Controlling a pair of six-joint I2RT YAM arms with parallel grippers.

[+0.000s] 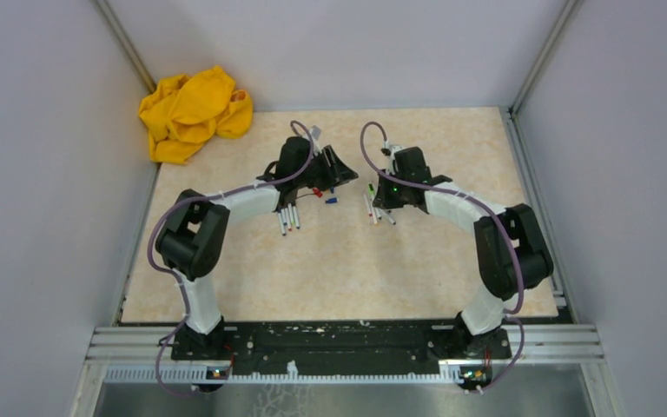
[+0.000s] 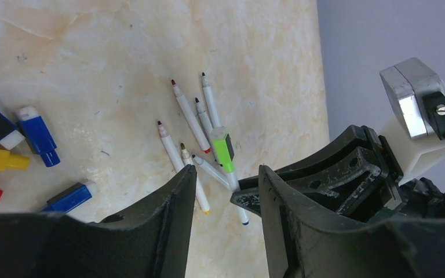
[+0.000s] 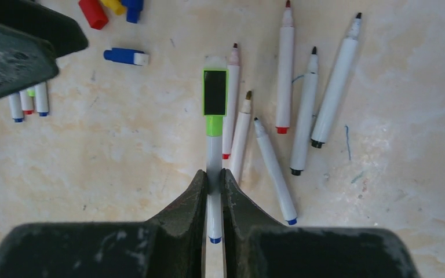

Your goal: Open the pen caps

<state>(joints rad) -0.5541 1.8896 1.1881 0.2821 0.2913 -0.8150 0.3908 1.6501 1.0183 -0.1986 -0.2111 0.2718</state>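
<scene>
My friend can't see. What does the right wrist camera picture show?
The right gripper pinches a white pen with its green cap on. Six uncapped pens lie beside it, loose coloured caps at top left.

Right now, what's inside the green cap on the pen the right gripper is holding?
The pen's white barrel runs into the green cap; the tip inside is covered. The right gripper is shut on the barrel.

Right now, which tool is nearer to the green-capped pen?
Right. The right tool is shut on the green-capped pen; the left tool hangs open just short of its cap, not touching.
</scene>
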